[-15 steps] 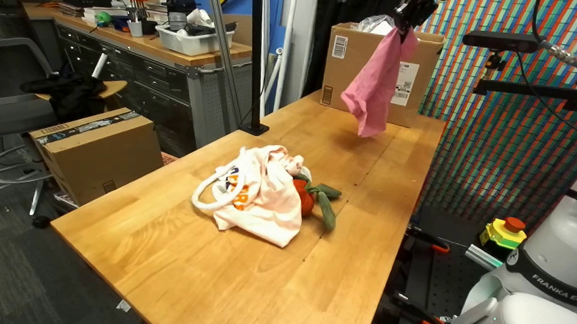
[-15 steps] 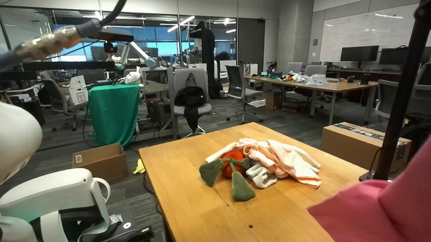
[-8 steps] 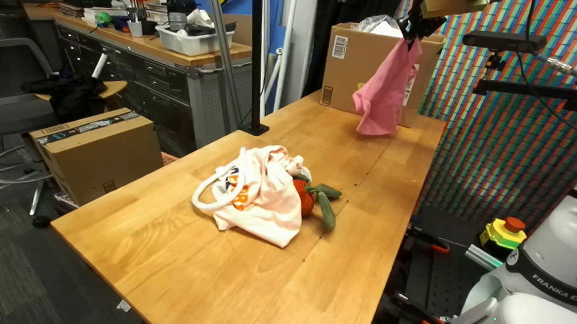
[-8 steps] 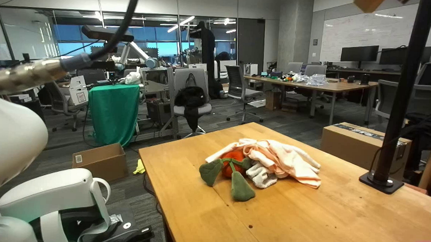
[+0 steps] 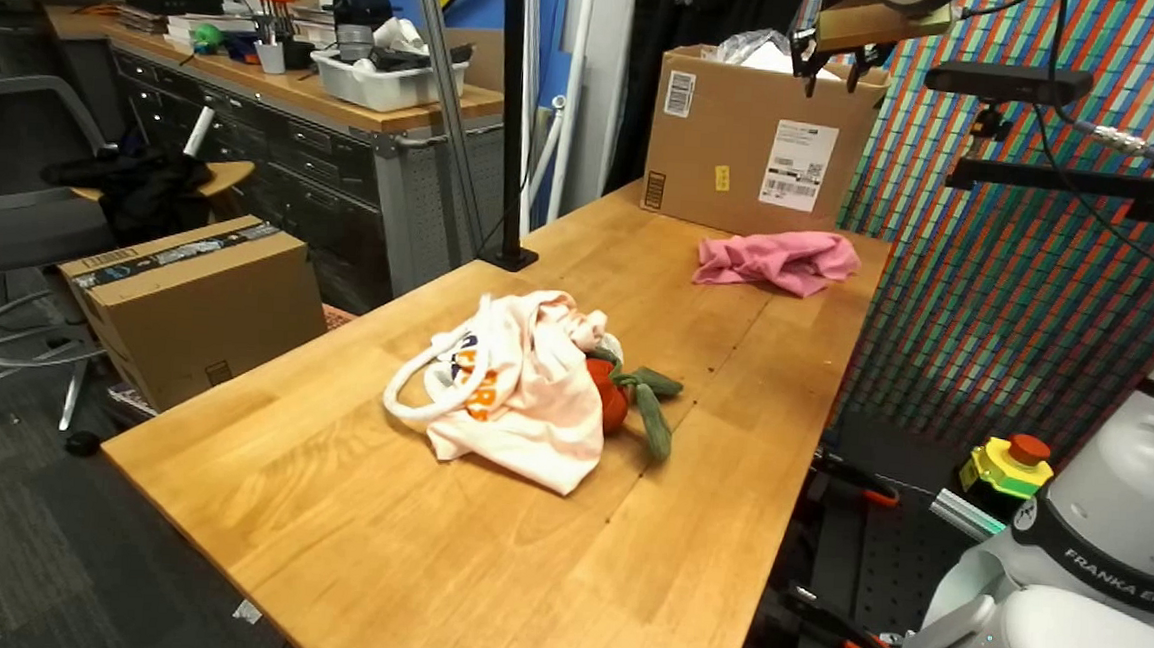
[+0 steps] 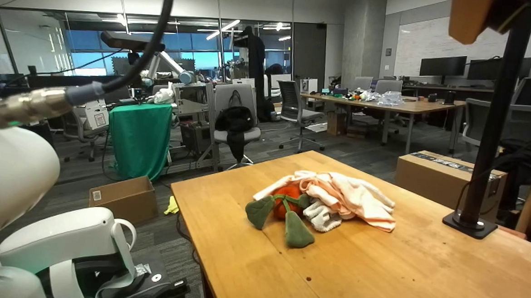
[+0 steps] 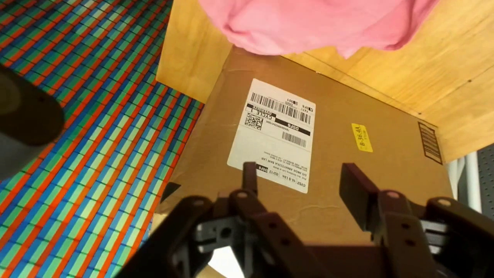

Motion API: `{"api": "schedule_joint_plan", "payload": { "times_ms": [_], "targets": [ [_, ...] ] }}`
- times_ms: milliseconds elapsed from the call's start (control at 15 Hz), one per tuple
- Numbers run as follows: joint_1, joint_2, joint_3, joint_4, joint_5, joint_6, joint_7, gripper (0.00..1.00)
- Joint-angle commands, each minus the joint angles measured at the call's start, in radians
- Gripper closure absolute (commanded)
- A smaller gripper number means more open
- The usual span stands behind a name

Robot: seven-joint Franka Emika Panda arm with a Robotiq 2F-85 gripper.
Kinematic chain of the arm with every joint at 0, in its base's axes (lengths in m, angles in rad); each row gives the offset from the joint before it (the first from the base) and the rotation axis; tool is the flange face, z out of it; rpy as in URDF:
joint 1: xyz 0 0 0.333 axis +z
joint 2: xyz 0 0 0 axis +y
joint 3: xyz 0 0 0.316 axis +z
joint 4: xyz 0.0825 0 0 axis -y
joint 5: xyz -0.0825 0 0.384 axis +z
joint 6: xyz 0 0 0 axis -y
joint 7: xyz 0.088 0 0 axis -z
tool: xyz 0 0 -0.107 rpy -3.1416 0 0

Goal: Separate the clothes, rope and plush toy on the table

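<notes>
Wooden table [image 5: 423, 555], pink cloth [image 5: 779, 261] well apart from pale fabric [image 5: 532, 401] and plush toy [image 5: 613, 394], gripper [image 7: 300, 179] spread wide

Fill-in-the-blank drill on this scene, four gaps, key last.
The crumpled cloth nearest the tabletop cardboard box is coloured ____.
The lettering on the pale cloth mixes dark and ____.
The leaves of the plush toy are coloured ____.
Holding nothing, the gripper stands ____, not shut.
Missing words: pink; orange; green; open.

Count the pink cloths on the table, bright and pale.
2 visible: the bright cloth, lying apart near the box, and the pale cloth, heaped with the plush toy. Others may be hidden underneath.
</notes>
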Motion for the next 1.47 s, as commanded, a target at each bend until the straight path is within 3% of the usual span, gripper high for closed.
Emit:
{"api": "schedule_joint_plan", "payload": {
  "times_ms": [0, 133, 733, 1133, 1400],
  "targets": [
    [0.061, -0.022, 0.016, -0.010, -0.014, -0.036, -0.003, 0.08],
    [0.126, -0.030, 0.025, -0.033, 0.056, -0.021, -0.096, 0.00],
    [0.375, 0.066, 0.179, -0.076, 0.395, 0.010, -0.272, 0.00],
    [0.473, 0.190, 0.221, -0.039, 0.619, 0.001, -0.532, 0.00],
    [0.508, 0.283, 0.237, 0.003, 0.680, -0.025, -0.726, 0.00]
  ]
}}
